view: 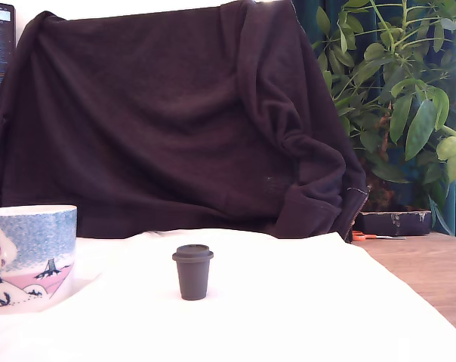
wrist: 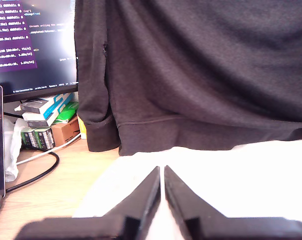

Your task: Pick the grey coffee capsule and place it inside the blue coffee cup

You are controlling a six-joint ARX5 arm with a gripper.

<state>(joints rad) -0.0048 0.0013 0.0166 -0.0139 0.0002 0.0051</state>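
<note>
From my remote station, the exterior view shows the grey coffee capsule (view: 192,271) standing upright just below the centre of the frame on a white cloth (view: 288,302) spread over a wooden table (view: 432,271). The blue coffee cup (view: 30,256) sits at the lower left edge of that frame, partly cut off, well apart from the capsule. A dark brown garment (view: 175,121) hangs across the whole background, and a leafy green plant (view: 402,90) fills the upper right corner. In the wrist view I see the gripper (wrist: 162,172) at the bottom centre of the frame, its two black fingers drawn together with only a thin slit between the tips, holding nothing, above the white cloth. A lit monitor (wrist: 31,45) occupies the upper left of that frame, with stacked boxes (wrist: 48,120) beneath it and a black cable (wrist: 38,172) lying on the wood.
</note>
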